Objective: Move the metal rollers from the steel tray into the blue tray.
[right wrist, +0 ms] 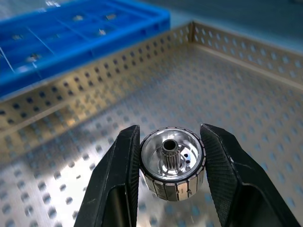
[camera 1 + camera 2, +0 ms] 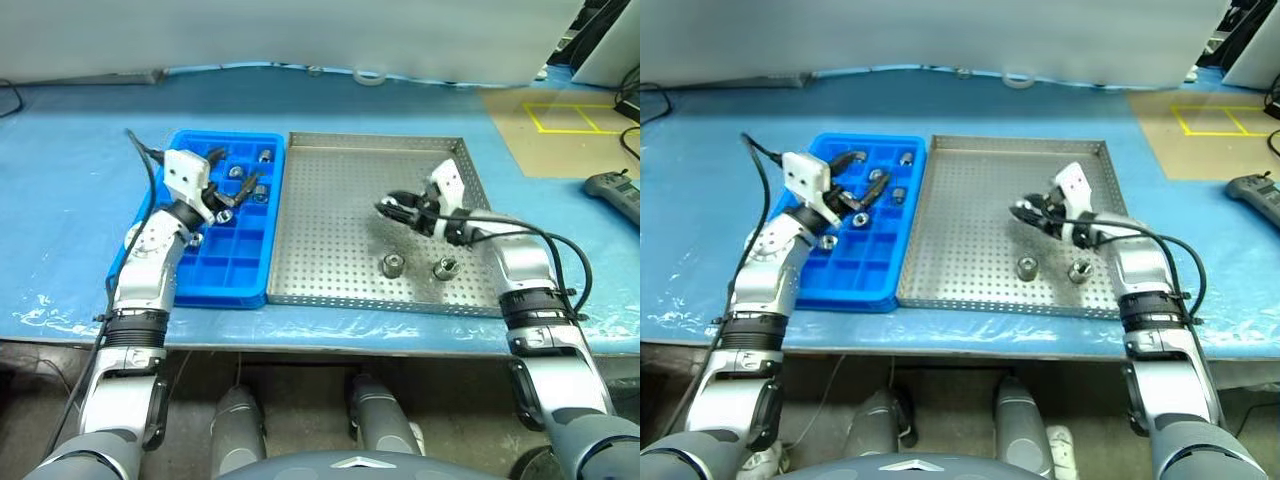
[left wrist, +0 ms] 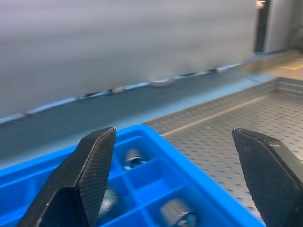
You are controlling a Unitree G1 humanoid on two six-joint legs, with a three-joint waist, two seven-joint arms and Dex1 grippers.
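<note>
My right gripper (image 2: 392, 208) is shut on one of the metal rollers (image 1: 173, 163), holding it a little above the perforated floor of the steel tray (image 2: 330, 220). Two more rollers (image 2: 392, 265) (image 2: 445, 268) stand on that tray near its front edge, below the right gripper. To the left, the blue tray (image 2: 235, 275) lies against the steel tray, with several rollers (image 2: 265, 155) in its far compartments. My left gripper (image 2: 235, 190) hovers open over those compartments with nothing between its fingers (image 3: 90, 175).
The table is covered with a blue sheet. A roll of tape (image 2: 368, 75) lies at its far edge. At the far right sits a brown board with a yellow square (image 2: 570, 118) and a grey hand-held controller (image 2: 615, 190).
</note>
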